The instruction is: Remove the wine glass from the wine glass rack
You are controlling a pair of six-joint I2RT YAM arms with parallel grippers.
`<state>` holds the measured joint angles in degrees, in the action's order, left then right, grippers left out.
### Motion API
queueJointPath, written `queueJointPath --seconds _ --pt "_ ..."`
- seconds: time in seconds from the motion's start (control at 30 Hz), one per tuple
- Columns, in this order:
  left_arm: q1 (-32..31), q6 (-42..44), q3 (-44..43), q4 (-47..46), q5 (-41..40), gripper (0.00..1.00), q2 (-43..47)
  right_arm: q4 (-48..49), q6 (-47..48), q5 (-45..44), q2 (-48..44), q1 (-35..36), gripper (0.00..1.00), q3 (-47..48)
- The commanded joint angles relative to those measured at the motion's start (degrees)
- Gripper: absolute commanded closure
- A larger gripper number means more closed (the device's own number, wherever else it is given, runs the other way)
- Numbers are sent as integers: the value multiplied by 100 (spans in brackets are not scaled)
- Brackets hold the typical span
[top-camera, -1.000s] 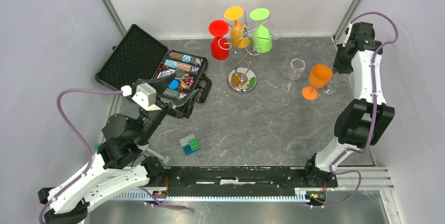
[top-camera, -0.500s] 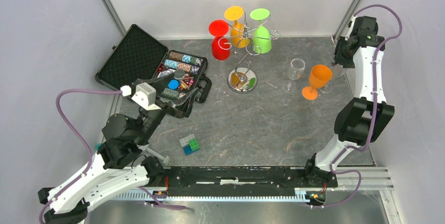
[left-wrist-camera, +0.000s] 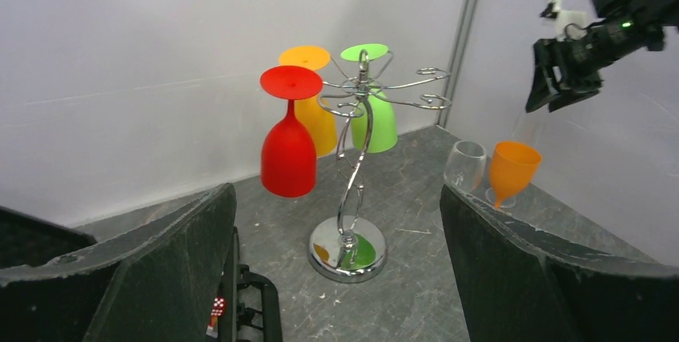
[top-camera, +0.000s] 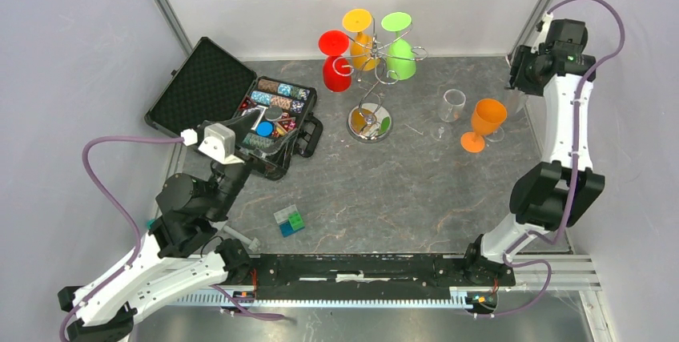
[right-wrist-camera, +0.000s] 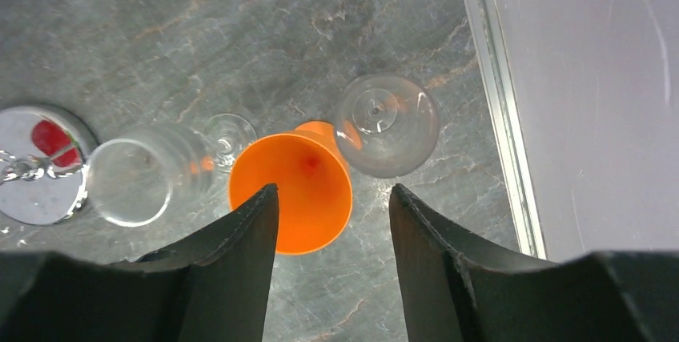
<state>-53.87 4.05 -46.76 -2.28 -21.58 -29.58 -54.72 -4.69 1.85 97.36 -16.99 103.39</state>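
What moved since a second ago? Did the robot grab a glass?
No grab. The right gripper rose and pulled back toward the far right corner, open and empty. The red glass, yellow glass and green glass kept hanging on the wine glass rack. The orange glass and clear glasses stayed put on the table.

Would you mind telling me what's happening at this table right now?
A red glass, a yellow glass and a green glass hang upside down on the wine glass rack. An orange glass and two clear glasses sit on the table to its right. The right pincer hovers open and empty above the orange glass; the left pincer, also open, faces the rack from near a chip case.
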Motion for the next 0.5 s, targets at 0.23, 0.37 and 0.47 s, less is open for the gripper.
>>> queueJointPath --seconds 0.23,0.37,0.47 --pt "-36 -1200 -699 605 -1288 0 -446 847 -215 1091 -1500 -20 41 -384" --pt "-29 -1897 -1398 1260 -793 0 -919 1320 -127 1406 -2350 -14 39 -1381" --pt "-3 -2239 -1607 1220 -249 0 -1253 1427 -68 1553 -2828 -21 39 -1860"
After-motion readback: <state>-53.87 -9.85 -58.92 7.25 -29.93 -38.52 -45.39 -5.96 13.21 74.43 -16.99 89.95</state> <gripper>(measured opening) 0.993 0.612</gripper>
